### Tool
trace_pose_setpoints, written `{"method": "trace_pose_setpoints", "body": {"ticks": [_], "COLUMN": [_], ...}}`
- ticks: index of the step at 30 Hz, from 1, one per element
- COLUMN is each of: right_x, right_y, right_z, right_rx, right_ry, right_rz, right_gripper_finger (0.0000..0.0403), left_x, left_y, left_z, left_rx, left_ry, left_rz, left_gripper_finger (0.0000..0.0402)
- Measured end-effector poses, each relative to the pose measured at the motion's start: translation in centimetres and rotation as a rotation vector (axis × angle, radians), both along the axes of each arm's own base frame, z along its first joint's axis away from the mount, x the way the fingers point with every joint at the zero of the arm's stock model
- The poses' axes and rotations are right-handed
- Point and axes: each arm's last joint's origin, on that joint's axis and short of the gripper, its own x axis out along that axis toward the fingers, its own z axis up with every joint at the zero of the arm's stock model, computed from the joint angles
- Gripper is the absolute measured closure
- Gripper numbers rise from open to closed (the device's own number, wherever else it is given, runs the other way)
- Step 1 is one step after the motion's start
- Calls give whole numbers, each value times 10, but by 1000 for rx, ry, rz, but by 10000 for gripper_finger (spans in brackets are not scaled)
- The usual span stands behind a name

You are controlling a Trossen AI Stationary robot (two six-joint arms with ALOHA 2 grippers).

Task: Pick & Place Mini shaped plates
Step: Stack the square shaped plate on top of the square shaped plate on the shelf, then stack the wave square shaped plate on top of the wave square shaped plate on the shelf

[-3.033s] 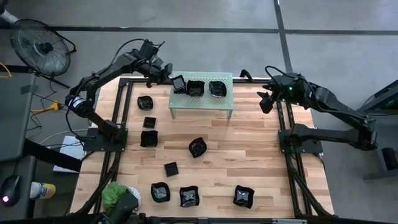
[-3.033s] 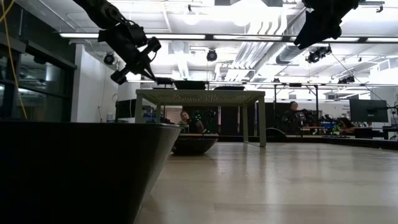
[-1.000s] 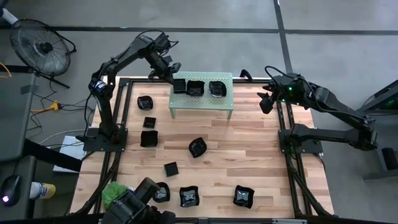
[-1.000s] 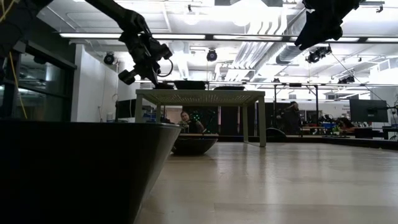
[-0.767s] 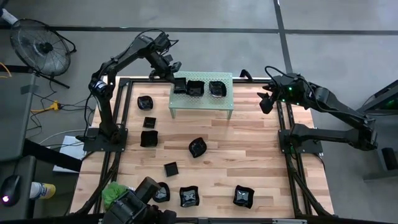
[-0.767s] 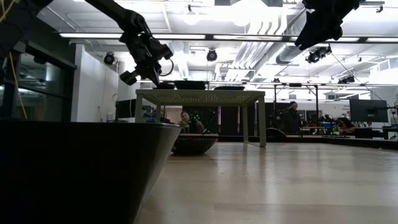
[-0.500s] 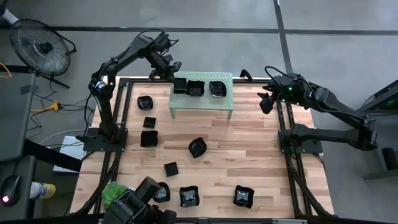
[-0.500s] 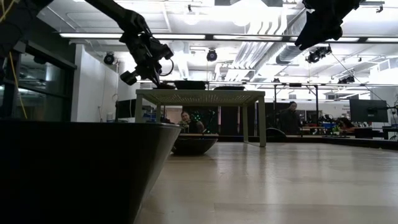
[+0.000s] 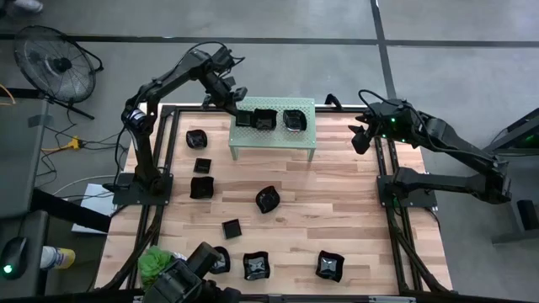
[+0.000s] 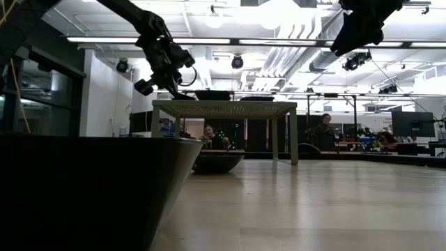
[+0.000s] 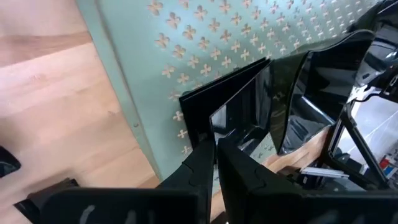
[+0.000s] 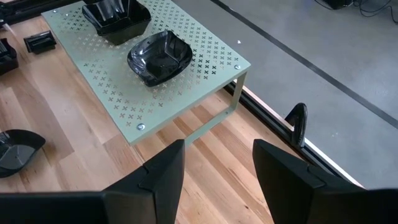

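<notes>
Moved onto the left end of the pale green perforated shelf (image 9: 274,140) since three seconds ago: square plate (image 9: 244,116), at that time tilted and held just above that end. Rests there now, still pinched at its near rim by the left gripper (image 9: 232,106), fingers (image 11: 198,163) drawn almost together with the thin black wall between them. Stands just beside a second plate (image 9: 264,119) at mid-shelf, apart from it, with a third plate (image 9: 294,119), wavy-edged, further right. Makes three on the shelf.

Counts eight more plates on the wooden table (image 9: 354,210): three down the left side, starting with a rounded one (image 9: 197,137); one near the middle (image 9: 268,199); a small square one (image 9: 232,227) below it; three along the near edge, the rightmost (image 9: 328,265) well apart from the others. Totals eleven mini shaped plates in the high view.

Waits off the shelf's right end, raised above the table's right rail: right gripper (image 9: 360,139), fingers part open and holding nothing.
</notes>
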Motion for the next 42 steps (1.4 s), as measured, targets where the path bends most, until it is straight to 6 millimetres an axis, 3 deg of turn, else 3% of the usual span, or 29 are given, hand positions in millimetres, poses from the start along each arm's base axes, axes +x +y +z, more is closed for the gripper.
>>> {"method": "trace_pose_setpoints", "body": {"ticks": [10,22,29,36,42], "right_x": [0,0,0,0,-2], "right_y": [0,0,0,1,2], "right_z": [0,0,0,-1,-3], "right_rx": [1,10,16,38,80], "right_ry": [-1,-9,-14,-20,-14], "right_rz": [-1,-10,-9,-15,-13], "right_gripper_finger": [217,217,217,217,217], "left_x": [1,0,-3,-26,-37], "left_y": [0,-2,-4,-15,-51], "left_z": [-2,-2,2,37,81], "left_rx": [21,-4,17,214,443], "left_ry": [13,11,39,69,56], "left_rz": [-26,-42,-34,-20,-48], "left_gripper_finger": [373,229,215,228,232]}}
